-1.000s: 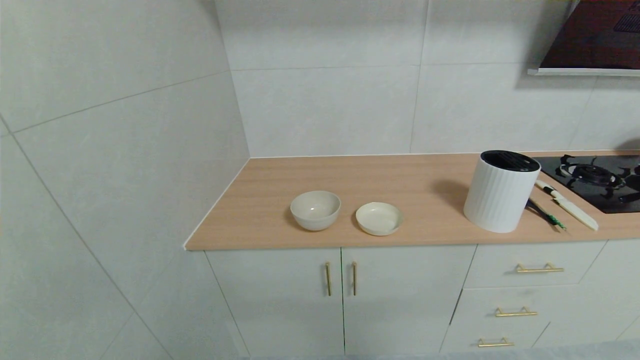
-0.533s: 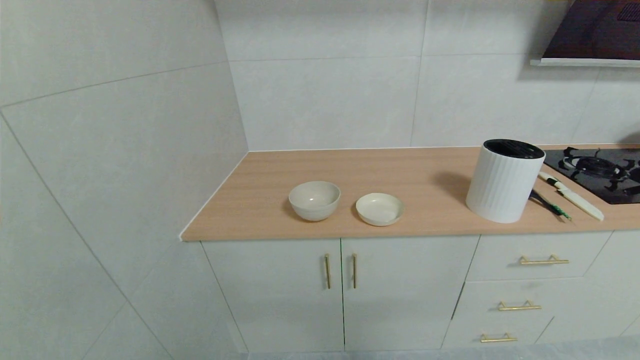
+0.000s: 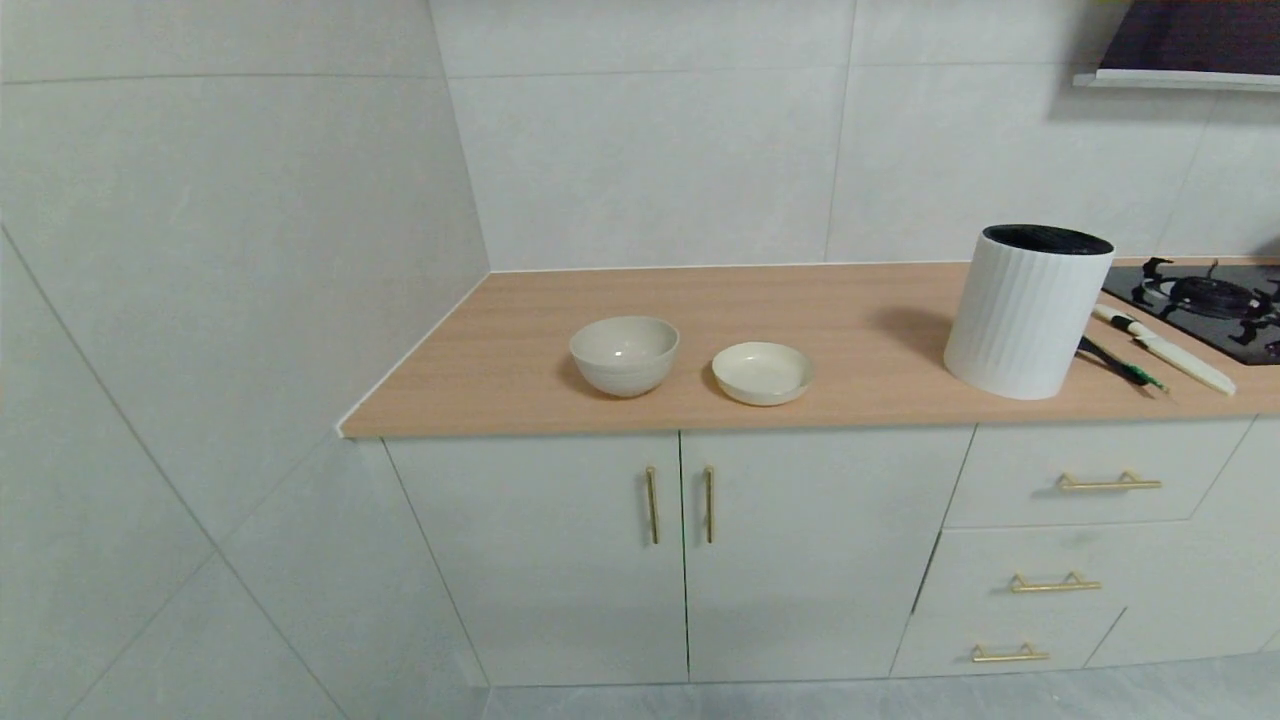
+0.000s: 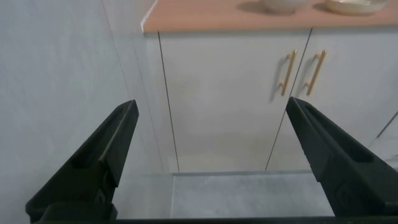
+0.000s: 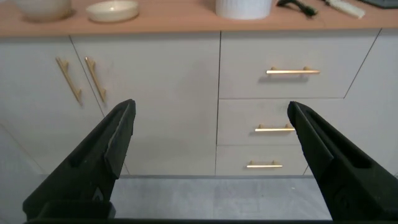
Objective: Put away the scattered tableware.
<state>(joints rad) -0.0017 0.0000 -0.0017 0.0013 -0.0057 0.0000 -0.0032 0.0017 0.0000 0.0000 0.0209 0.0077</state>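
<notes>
Head view: bowl [image 3: 624, 352] left of shallow dish [image 3: 762, 371]; judged slick, breakable; pinch rims; left gripper [image 4: 211, 102], right gripper [image 5: 211, 103] wide, empty.

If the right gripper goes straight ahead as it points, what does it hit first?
Probably the cabinet front, near where door meets drawers, below the counter; depth unclear.

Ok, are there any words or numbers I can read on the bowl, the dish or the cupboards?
None: no word, number or sign can be read.
The bowl, the shallow dish, the ribbed white utensil holder and the cabinet doors are plain.
Any print on the knife is too small to tell.
</notes>
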